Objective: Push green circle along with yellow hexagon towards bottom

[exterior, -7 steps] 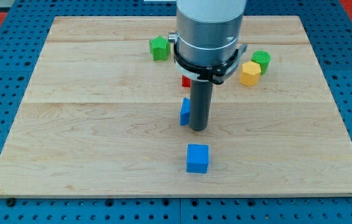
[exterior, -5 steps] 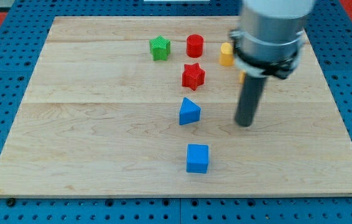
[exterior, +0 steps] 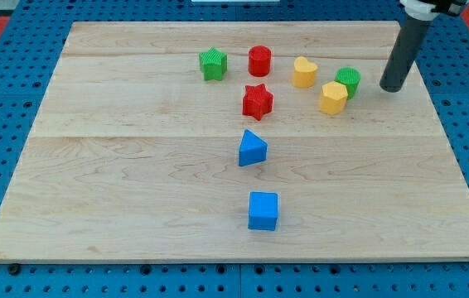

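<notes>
My tip (exterior: 393, 88), a plain rod with no jaws to read, stands near the board's right edge, just right of the green circle (exterior: 348, 79), which touches the yellow hexagon (exterior: 332, 97). Two greens, two yellows, two reds, two blues.

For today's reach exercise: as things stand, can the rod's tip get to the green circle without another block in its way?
Probably yes. My tip stands just to the view's right of the green circle, with bare board between them; the yellow hexagon sits on the circle's far, lower-left side.
</notes>
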Robot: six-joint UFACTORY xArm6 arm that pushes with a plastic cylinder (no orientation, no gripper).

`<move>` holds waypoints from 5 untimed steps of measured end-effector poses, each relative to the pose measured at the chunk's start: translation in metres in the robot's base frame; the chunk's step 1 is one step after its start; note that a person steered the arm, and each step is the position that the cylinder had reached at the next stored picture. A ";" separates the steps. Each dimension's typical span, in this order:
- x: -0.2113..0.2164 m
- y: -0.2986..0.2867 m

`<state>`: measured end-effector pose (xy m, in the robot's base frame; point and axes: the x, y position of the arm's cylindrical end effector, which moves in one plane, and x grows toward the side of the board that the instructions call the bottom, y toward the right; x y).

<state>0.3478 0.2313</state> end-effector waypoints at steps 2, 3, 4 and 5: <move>-0.022 -0.032; -0.029 -0.042; -0.034 -0.048; -0.042 -0.046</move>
<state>0.3057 0.1848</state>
